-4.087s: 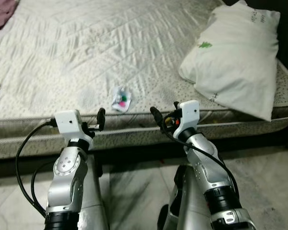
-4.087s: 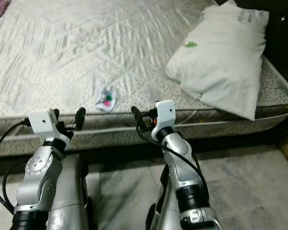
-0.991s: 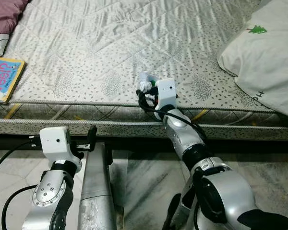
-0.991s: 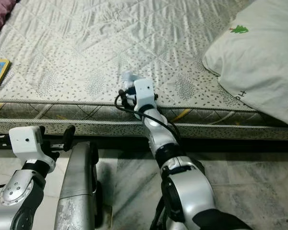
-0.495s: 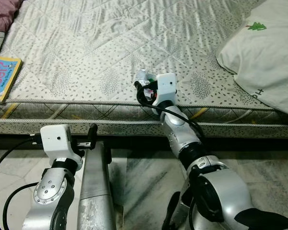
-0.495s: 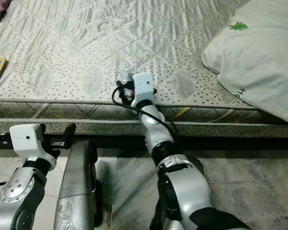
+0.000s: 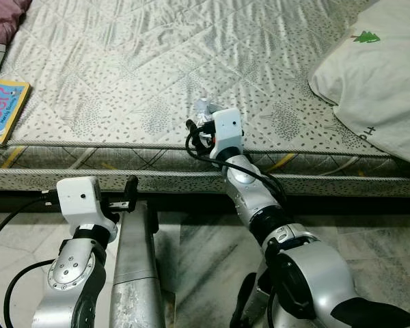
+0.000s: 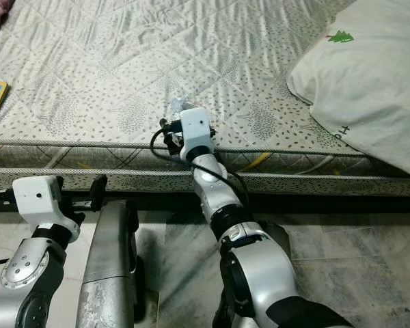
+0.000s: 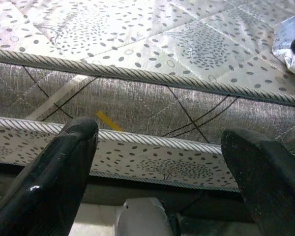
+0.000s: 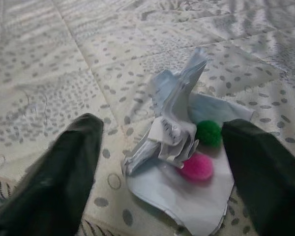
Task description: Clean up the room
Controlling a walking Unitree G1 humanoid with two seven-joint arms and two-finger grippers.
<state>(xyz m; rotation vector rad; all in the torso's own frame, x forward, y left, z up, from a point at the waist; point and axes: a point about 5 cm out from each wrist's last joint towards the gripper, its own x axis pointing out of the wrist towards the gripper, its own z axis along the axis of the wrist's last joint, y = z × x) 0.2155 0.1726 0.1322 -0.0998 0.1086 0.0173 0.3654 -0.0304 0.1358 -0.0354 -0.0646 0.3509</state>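
While the left hand (image 7: 128,193) hangs idle at 7 o'clock, low over the marble floor (image 7: 369,232) and short of the bed edge, its fingers (image 9: 54,182) are spread wide with nothing between them; its wrist view looks at the mattress (image 9: 137,105) side piping and the dotted quilted top. Right arm reaches forward from 5 o'clock up to centre frame, right hand (image 10: 162,162) at the near edge of the mattress, fingers (image 10: 59,177) wide apart, one either side of a crumpled white paper wrapper (image 10: 174,147). Wrapper lies flat on the mattress top just inside the piping, part of it folded up into a peak. A green pom-pom (image 10: 208,133) and a pink pom-pom (image 10: 196,167) sit on the wrapper, touching or nearly touching each other, pink nearer the hand. Fingers are not closed on anything; can't tell if the tips touch the paper. From the head camera the wrapper (image 7: 203,109) pokes out just beyond the right wrist housing. Further out: a colourful book (image 7: 3,109) at 10 o'clock near the mattress edge, something dark pink (image 7: 3,17) beyond it at 11 o'clock, and a white pillow (image 7: 376,75) with a small green tree print at 2 o'clock.
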